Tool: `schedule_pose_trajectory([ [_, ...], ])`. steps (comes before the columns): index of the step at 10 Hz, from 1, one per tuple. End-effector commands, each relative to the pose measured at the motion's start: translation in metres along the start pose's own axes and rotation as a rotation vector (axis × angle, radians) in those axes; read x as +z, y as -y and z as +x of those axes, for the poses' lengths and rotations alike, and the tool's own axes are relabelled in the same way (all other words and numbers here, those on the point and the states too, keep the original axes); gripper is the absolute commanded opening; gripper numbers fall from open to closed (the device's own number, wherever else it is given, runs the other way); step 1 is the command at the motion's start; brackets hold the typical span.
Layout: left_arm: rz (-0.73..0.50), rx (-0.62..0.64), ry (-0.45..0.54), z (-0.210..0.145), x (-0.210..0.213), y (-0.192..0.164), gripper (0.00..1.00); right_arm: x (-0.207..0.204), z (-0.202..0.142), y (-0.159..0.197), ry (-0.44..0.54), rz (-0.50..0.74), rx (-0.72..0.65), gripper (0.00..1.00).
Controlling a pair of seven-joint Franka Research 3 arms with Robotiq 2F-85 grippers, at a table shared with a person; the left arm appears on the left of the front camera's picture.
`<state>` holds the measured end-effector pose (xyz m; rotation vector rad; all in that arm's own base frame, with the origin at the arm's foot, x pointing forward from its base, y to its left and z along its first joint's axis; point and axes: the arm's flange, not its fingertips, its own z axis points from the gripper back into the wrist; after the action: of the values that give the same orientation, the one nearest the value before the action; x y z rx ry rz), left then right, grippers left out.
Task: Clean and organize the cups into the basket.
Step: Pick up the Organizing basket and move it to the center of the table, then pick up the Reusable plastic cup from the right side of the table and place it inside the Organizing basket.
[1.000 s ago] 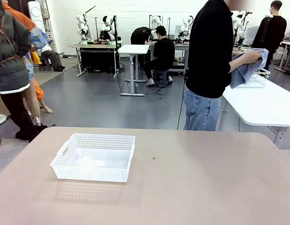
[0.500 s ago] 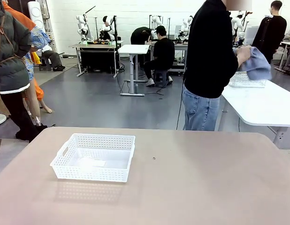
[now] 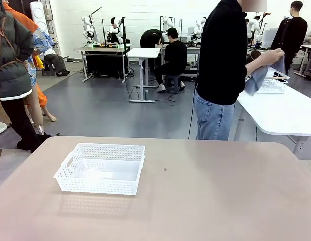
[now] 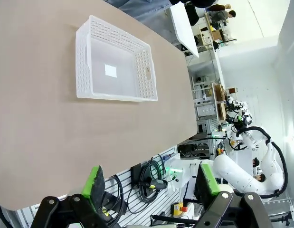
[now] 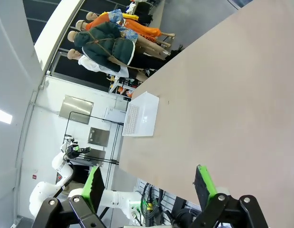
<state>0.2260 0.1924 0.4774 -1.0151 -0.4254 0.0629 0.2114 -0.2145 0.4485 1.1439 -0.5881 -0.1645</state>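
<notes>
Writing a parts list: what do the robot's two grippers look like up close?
The left gripper has black angular finger links with visible bolts and bright green pads. The right gripper matches: black bolted links, green pads.

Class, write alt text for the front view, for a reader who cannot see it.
A white lattice basket sits on the left of a tan table. Beyond it, a person in a black top and jeans stands at a white side table, holding a blue-grey cloth near a white wire rack.
</notes>
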Motion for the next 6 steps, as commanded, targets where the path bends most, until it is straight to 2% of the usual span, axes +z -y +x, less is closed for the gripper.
schedule_pose_trajectory([
  [1,-0.015,-0.009,0.001,0.0003,0.0005,-0.0003,1.00,0.0002,-0.0020,0.0003,-0.009,0.003,-0.006,1.00],
  [6,-0.015,-0.009,0.001,0.0003,0.0005,-0.0003,1.00,0.0002,-0.0020,0.0003,-0.009,0.003,-0.006,1.00],
])
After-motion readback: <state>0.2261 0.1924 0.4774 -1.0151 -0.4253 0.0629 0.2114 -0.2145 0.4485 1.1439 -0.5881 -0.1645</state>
